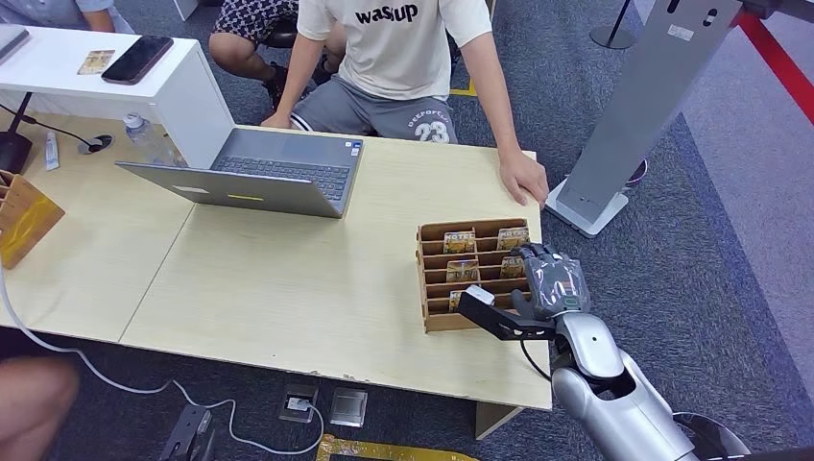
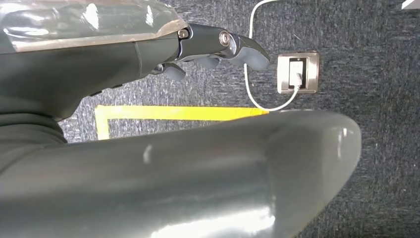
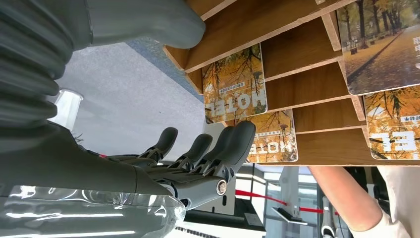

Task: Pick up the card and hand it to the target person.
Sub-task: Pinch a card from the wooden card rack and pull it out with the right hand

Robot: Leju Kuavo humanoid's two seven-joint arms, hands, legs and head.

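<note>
We find ourselves at a reception or front-desk setup inside an office-like hall. A light wooden desk (image 1: 288,279) carries an open laptop (image 1: 264,173), and a wooden rack (image 1: 470,274) on it holds cards (image 3: 235,82) printed "HOTEL". A person (image 1: 403,67) sits behind the desk, with a white raised counter (image 1: 115,82) beside the laptop bearing a phone (image 1: 137,59). We note grey carpet (image 1: 691,250), yellow floor tape (image 2: 178,113), a floor socket (image 2: 297,73) with a white cable (image 2: 255,96), and a grey kiosk stand (image 1: 643,106) on a flat base. A red barrier strip (image 1: 778,58) runs along the carpet.
</note>
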